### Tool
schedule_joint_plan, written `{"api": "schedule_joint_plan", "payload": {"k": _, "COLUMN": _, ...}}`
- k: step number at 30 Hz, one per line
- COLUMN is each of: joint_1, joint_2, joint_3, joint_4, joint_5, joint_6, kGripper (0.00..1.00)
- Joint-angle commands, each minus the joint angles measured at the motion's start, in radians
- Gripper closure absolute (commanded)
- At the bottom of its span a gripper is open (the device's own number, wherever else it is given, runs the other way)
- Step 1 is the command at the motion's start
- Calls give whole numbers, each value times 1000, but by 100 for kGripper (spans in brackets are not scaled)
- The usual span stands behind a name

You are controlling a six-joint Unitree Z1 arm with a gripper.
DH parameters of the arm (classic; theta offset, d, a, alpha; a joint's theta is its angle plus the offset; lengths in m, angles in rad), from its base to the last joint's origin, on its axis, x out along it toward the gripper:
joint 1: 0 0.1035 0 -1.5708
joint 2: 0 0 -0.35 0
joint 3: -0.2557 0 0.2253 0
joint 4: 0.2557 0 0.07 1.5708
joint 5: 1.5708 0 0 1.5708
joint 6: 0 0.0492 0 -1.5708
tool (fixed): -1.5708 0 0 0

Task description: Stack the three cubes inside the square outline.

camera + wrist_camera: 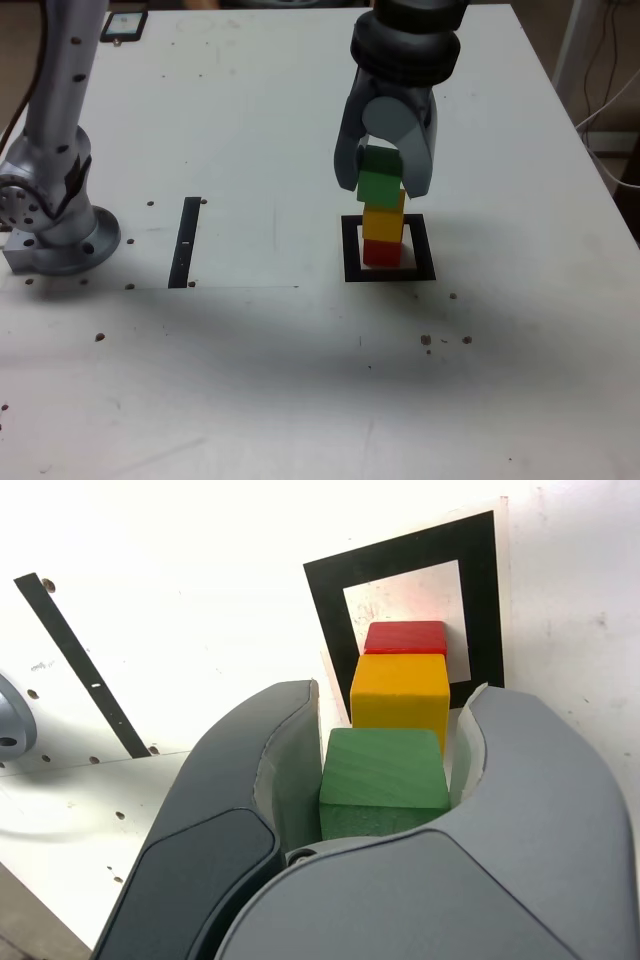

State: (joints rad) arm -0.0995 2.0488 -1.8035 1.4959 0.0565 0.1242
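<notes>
Green cube (379,184) sat clamped between the gripper (384,182) jaws, centre-right of the exterior frame, on or just above the yellow cube (384,222); contact unclear. Yellow rested on the red cube (381,251) inside the square outline (350,252).

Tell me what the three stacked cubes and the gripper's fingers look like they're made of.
Green cube: probably painted wood; faint grain streaks show on its matte top. Yellow cube and red cube: same matte, solid-colour look, likely painted wood too, though no grain is visible. The fingers of the gripper: smooth grey moulded shells with a slight sheen, probably plastic.
</notes>
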Motion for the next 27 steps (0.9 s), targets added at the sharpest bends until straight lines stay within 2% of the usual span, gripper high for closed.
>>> {"api": "schedule_joint_plan", "payload": {"k": 1, "joint_1": -1, "joint_2": 12, "joint_3": -4, "joint_4": -3, "joint_5": 0, "joint_6": -1, "kGripper": 62}}
{"api": "schedule_joint_plan", "payload": {"k": 5, "joint_1": -1, "joint_2": 21, "joint_3": -1, "joint_4": -3, "joint_5": 2, "joint_6": -1, "kGripper": 56}}
{"api": "schedule_joint_plan", "payload": {"k": 15, "joint_1": -1, "joint_2": 30, "joint_3": 9, "joint_4": -8, "joint_5": 4, "joint_6": -1, "kGripper": 34}}
{"api": "schedule_joint_plan", "payload": {"k": 23, "joint_1": -2, "joint_2": 21, "joint_3": 19, "joint_4": -13, "joint_5": 17, "joint_6": -4, "kGripper": 7}}
{"api": "schedule_joint_plan", "payload": {"k": 27, "joint_1": -1, "joint_2": 7, "joint_3": 29, "joint_4": -14, "joint_5": 31, "joint_6": -7, "kGripper": 1}}
